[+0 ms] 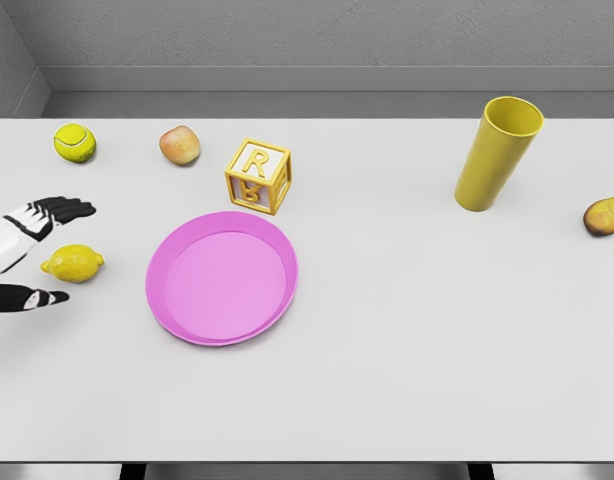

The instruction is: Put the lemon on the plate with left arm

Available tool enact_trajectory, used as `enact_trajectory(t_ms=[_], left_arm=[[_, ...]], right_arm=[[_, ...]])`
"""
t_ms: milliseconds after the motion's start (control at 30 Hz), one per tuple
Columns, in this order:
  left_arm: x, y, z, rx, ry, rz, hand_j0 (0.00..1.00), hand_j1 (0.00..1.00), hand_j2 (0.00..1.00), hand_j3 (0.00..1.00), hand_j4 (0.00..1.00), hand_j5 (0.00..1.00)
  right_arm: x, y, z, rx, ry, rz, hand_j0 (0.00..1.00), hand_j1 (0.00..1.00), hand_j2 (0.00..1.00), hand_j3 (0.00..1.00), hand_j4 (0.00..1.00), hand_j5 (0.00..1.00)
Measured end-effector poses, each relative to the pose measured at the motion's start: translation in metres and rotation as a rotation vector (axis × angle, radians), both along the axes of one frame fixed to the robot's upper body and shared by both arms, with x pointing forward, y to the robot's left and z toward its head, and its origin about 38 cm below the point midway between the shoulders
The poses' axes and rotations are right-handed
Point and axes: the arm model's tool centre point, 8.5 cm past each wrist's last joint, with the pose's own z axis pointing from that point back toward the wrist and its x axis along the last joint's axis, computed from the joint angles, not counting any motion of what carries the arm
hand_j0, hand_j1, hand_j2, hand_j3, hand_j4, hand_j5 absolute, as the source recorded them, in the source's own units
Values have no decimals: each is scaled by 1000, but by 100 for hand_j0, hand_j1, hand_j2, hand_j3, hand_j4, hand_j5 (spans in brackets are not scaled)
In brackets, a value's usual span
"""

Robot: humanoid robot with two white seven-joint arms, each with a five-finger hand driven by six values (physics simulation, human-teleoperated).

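The lemon (73, 263) lies on the white counter (407, 330) near its left edge, just left of the pink plate (222, 277) and not yet lifted. The left hand (29, 255) brackets it, fingers (62, 210) spread above and thumb below, open and holding nothing. To do this step well, the hand should close evenly around the lemon's middle, since the rounded fruit may roll or squirt out toward the plate, then lift clear of the raised rim before moving right. The short path to the plate looks free. Behind stand a tennis ball (75, 142), an apple (180, 145) and a yellow letter block (258, 176), which sits close to the plate's far rim. A yellow cup (498, 153) and a pear (605, 214) sit well apart on the right.
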Motion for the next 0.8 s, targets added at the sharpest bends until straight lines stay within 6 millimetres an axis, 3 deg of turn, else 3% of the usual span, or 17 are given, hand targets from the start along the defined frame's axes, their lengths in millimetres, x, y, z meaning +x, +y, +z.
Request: enact_trajectory(t_ms=[200,467,600,700,800], left_arm=[[0,2,-6,113,29,-20,100,100,100,100,100,100],[8,24,-5,254,103,-1,100,100,100,100,100,100],[33,8,6,287,81,-57,100,100,100,100,100,100],[34,10,-14,304,147,-65,100,100,100,100,100,100],[44,21,-16,314,164,-36,100,100,100,100,100,100]], right_arm=[[0,0,0,-1,-1,1,100,100,100,100,100,100],[0,0,0,-2,-1,1,100,100,100,100,100,100],[0,0,0,-2,-1,1,100,100,100,100,100,100],[0,0,0,-2,-1,1,100,100,100,100,100,100],[0,0,0,-2,-1,1,100,100,100,100,100,100]])
